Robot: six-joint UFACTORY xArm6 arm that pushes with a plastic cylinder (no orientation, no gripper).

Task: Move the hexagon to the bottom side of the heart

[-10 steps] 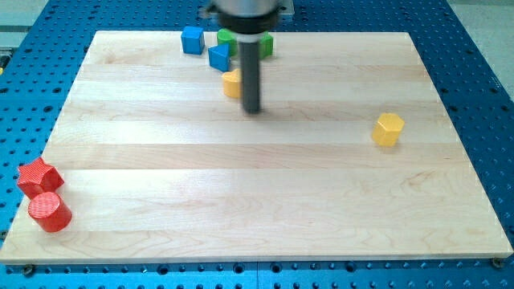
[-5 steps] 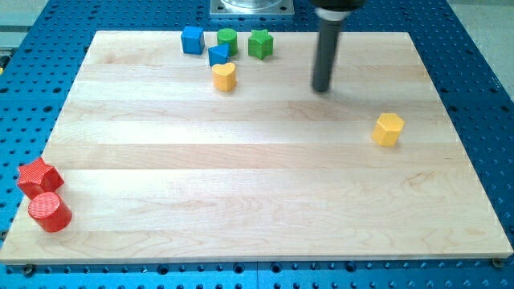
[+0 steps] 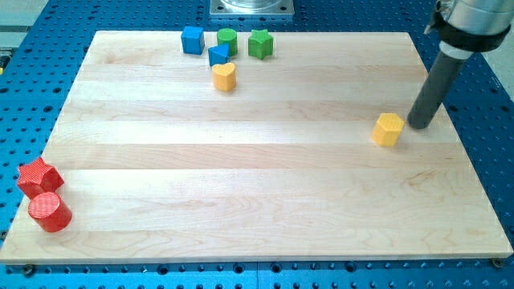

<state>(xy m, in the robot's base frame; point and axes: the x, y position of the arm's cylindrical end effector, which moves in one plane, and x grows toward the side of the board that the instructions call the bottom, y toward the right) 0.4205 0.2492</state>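
The yellow hexagon (image 3: 388, 128) lies on the wooden board at the view's right. The yellow heart (image 3: 224, 76) lies near the view's top, left of centre. My tip (image 3: 419, 125) rests on the board just to the right of the hexagon, a small gap apart from it. The dark rod rises from the tip toward the view's top right corner.
A blue cube (image 3: 192, 39), a blue triangle (image 3: 218, 54), a green cylinder (image 3: 227, 38) and a green star (image 3: 259, 43) cluster above the heart. A red star (image 3: 38, 176) and a red cylinder (image 3: 50, 212) sit at the board's (image 3: 257, 201) bottom left edge.
My tip has swept from beside the heart across to the view's right and now stands right of the hexagon. No block has moved.
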